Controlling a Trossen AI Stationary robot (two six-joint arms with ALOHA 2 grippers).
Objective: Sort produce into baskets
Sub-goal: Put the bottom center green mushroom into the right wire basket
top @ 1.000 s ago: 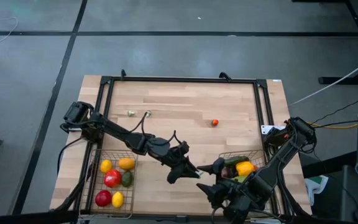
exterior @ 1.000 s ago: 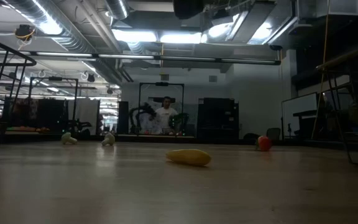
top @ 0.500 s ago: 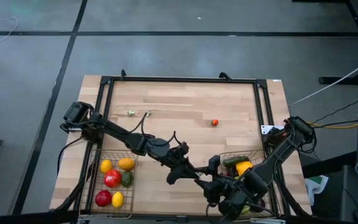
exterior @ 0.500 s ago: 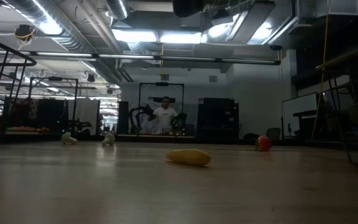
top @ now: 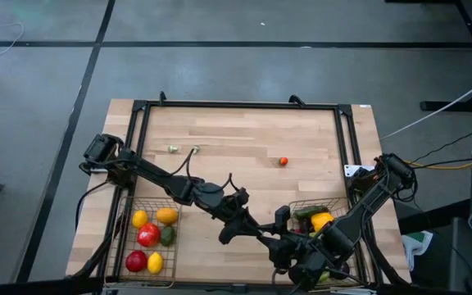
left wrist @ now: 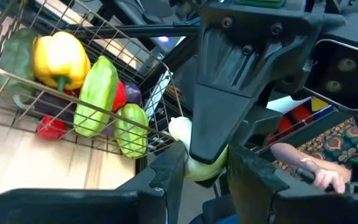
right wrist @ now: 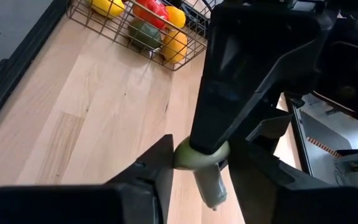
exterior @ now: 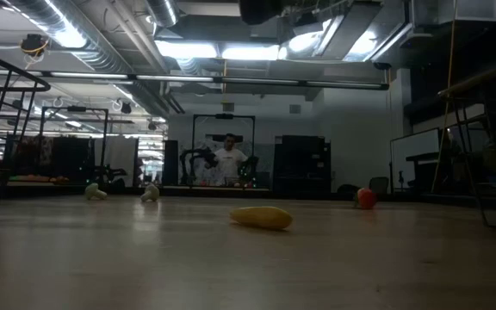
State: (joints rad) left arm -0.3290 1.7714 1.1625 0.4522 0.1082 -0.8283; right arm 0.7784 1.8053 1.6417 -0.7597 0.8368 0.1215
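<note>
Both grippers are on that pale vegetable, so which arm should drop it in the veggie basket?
Right, probably. Both the left gripper and right gripper pinch the pale vegetable, and the right arm sits directly beside the basket of peppers.

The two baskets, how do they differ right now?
The left basket holds rounder pieces: red, yellow, orange and one green. The right basket holds a yellow pepper, long pale-green pieces and something purple. The left basket lies clear of the arms in the high view, while the right arm crosses over the right basket. Both are dark wire mesh, along the same table edge.
</note>
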